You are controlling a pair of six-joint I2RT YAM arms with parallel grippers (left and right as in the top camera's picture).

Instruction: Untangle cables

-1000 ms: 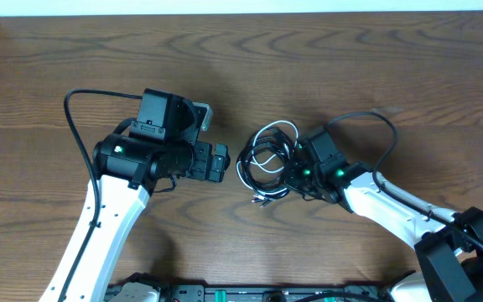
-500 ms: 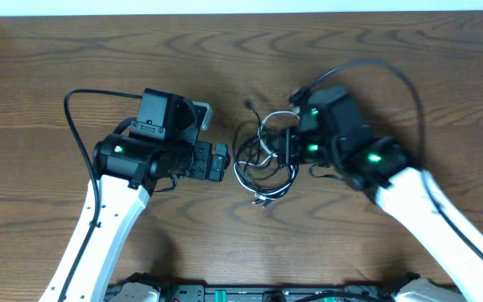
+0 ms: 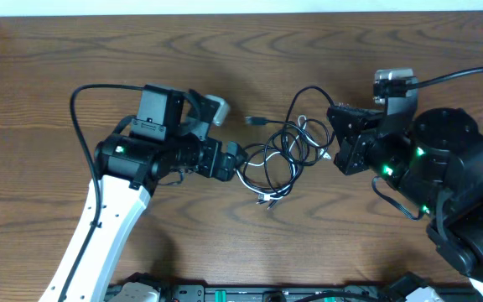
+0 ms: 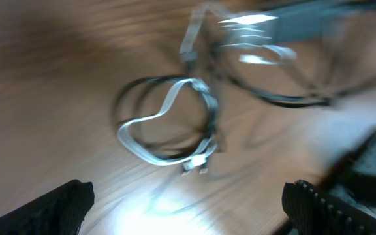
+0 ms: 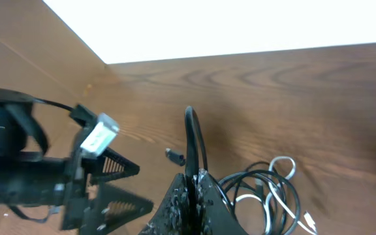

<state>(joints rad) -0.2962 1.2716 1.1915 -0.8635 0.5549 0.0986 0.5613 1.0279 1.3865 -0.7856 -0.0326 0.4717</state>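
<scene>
Cables [image 3: 277, 161]: 1 tangled bundle of thin black cords, looping and crossing, with 1 thin white cord [image 4: 155, 158] threaded through. It lies on the bench [image 3: 325, 50] at centre, between the 2 arms. 1 black plug end [image 3: 254, 120] strays toward the far edge; other small plug ends [image 3: 265, 200] poke out on the near side.

Right gripper [image 3: 334, 147]: at the bundle's right margin, fingers clenched on 1 black cord [image 5: 190, 143], which rises in a tight arch from between them in the wrist view.

Left gripper [image 3: 235, 161]: at the bundle's left margin, fingers [image 4: 51, 209] spread wide, grasping nothing. The white loop lies ahead of them on the wood.

Step in hand, by judgement: drawing 1 strand clear. This looks early in the job, since most loops are crossed. The next move likely calls for the left fingers to pin or grip the rest of the bundle, so that the right pull separates strands rather than dragging the whole.

Surroundings: thick black arm wire [image 3: 78, 126] arching beside the left arm, well apart from the bundle.

Hindrance: the crossings themselves. The left wrist view is blurred, so strand order is unclear.
</scene>
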